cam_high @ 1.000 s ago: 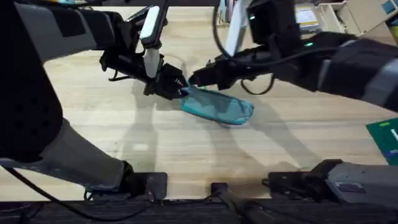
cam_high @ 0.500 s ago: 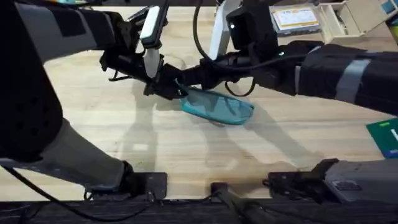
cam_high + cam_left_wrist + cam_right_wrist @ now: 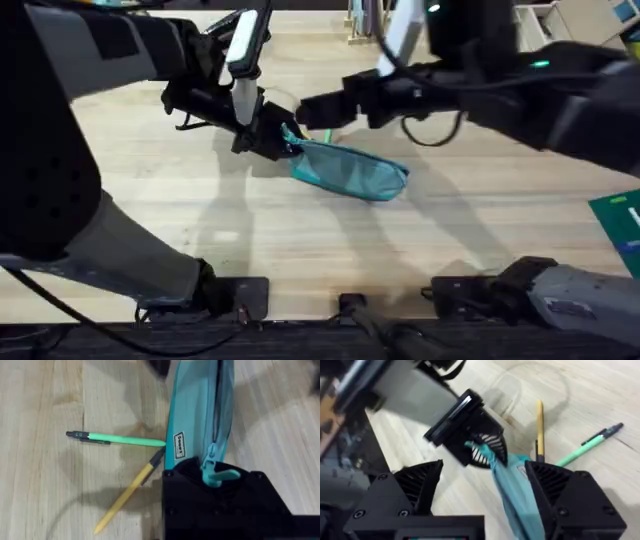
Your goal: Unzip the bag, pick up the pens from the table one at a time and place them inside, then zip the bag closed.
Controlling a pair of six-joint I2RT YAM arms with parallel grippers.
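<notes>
Teal bag (image 3: 352, 170) lies on the table (image 3: 300, 240) near mid-scene, long axis running left-far to right-near. Left gripper (image 3: 275, 140) sits at the bag's left end, fingers closed on that end of the fabric; in the left wrist view the bag (image 3: 195, 415) runs away from the gripper (image 3: 217, 480), the zip runs down its length, and the teal zip pull (image 3: 212, 467) sticks up right at the gripper body.

Right gripper (image 3: 312, 108) hangs just far of the bag's left end, close to the left gripper, not touching the bag as far as the overhead shows. In the right wrist view its fingers (image 3: 417, 485) stand wide apart w/ nothing between them; the bag's end (image 3: 512, 492) and the left gripper (image 3: 470, 430) holding it show in the gap.

Two pens lie on the table just beside the bag's left end: green pen (image 3: 117, 438) w/ dark end, and yellow pen (image 3: 127, 495), their ends almost meeting at the bag's edge. Right wrist view also shows both, yellow pen (image 3: 539, 427) and green pen (image 3: 587, 445), beyond the bag.

Edge of a green item (image 3: 620, 225) at far right of the table.
</notes>
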